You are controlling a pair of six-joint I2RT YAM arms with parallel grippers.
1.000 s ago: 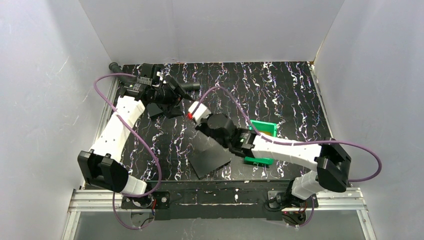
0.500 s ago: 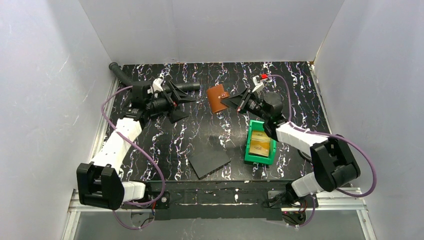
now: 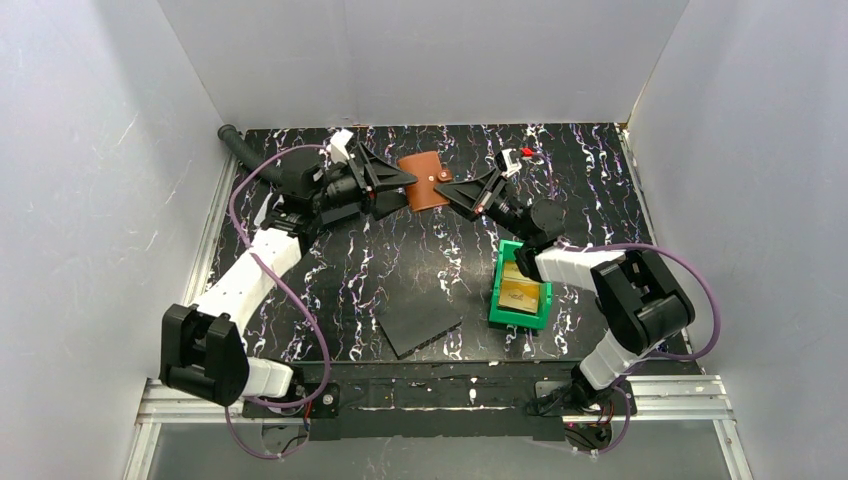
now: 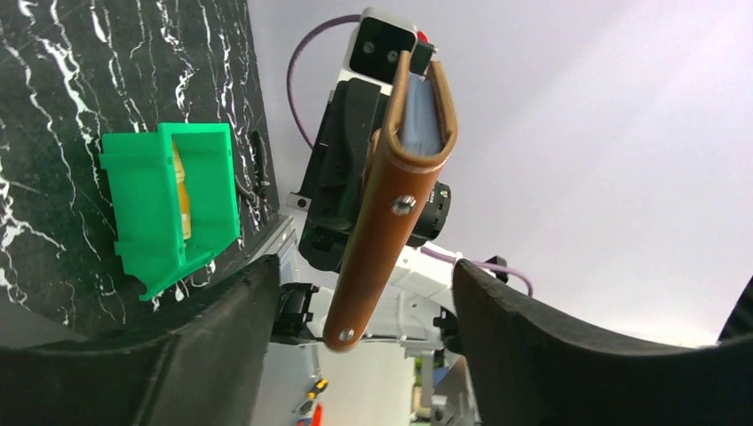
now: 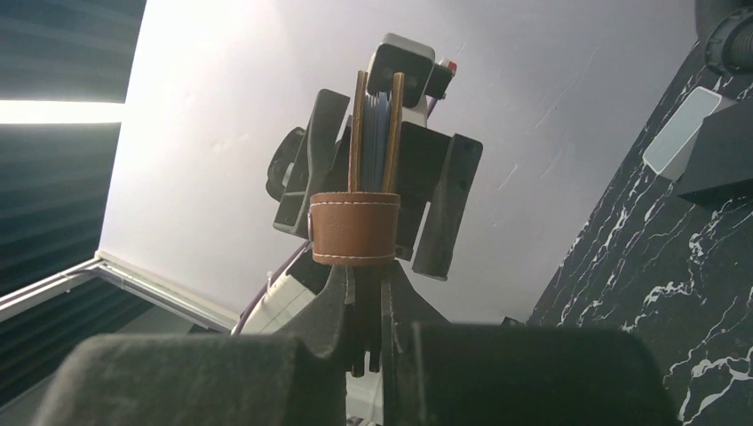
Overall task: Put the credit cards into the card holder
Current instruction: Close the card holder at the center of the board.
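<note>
The brown leather card holder (image 3: 425, 180) is held off the table at the back, closed with its snap tab. My right gripper (image 3: 447, 196) is shut on its right end; in the right wrist view the jaws (image 5: 364, 346) pinch the card holder (image 5: 355, 226) edge-on. My left gripper (image 3: 406, 186) is open with its jaws either side of the left end. In the left wrist view the card holder (image 4: 391, 204) stands between the wide fingers (image 4: 213, 337) without touching them. Orange-yellow credit cards (image 3: 522, 285) lie in a green bin (image 3: 500, 300), which also shows in the left wrist view (image 4: 142, 213).
A dark grey flat slab (image 3: 420, 322) lies at the near middle of the black marbled table (image 3: 580, 180). A black hose (image 3: 238, 143) sits at the back left corner. White walls enclose three sides.
My right gripper has carried the card holder up and to the back. My left gripper has swung right and now has its open jaws around the holder's free end.
</note>
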